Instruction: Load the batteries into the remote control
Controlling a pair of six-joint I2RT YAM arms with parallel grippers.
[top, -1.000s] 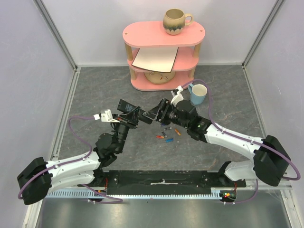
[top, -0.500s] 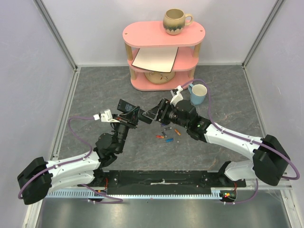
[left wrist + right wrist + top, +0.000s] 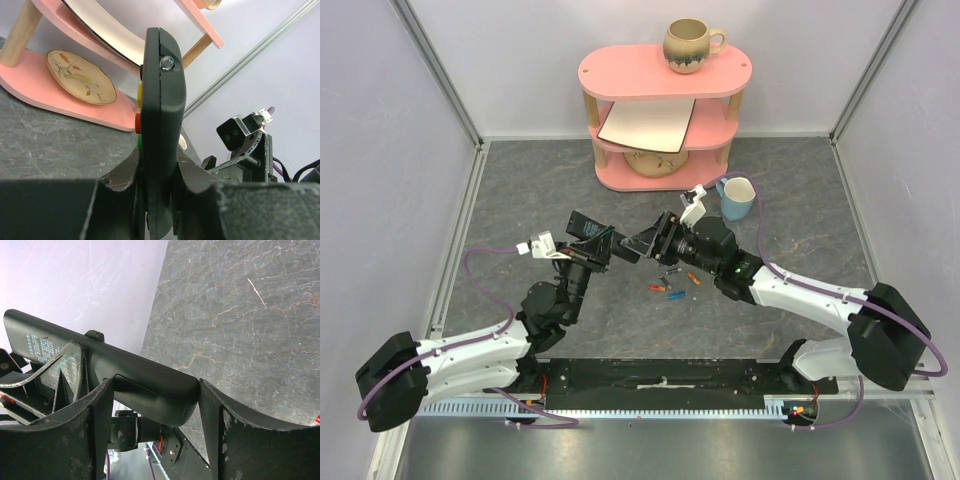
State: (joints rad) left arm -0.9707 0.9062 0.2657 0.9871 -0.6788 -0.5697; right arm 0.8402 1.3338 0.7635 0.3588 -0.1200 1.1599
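The remote (image 3: 161, 115) is judged to be light, rigid and smooth-skinned, so a hold across its thin flat faces is favoured. A narrow pinch may let it pivot, and its back cover is likely the weakest part. A grip near one end would leave the battery bay free, though the bay itself cannot be made out.

It is seen as a slim black slab. In the left wrist view it is edge-on, with a clear bulb at its tip and yellow, red and green buttons showing along one side. In the right wrist view a plain dark face with a patch of pale print is shown.

It is held off the table (image 3: 520, 190), clamped across its thickness by the left gripper (image 3: 157, 165), whose fingers are closed tight on its lower part. Its far end lies between the fingers of the right gripper (image 3: 155, 400), which are spread wide. Whether either finger presses on it cannot be told.

The batteries (image 3: 670, 283) are scattered on the table just below the two grippers, none of them picked up. A blue mug (image 3: 737, 197) stands near behind the right arm, and a pink shelf (image 3: 660, 70) with a plate (image 3: 80, 77) is set farther back.
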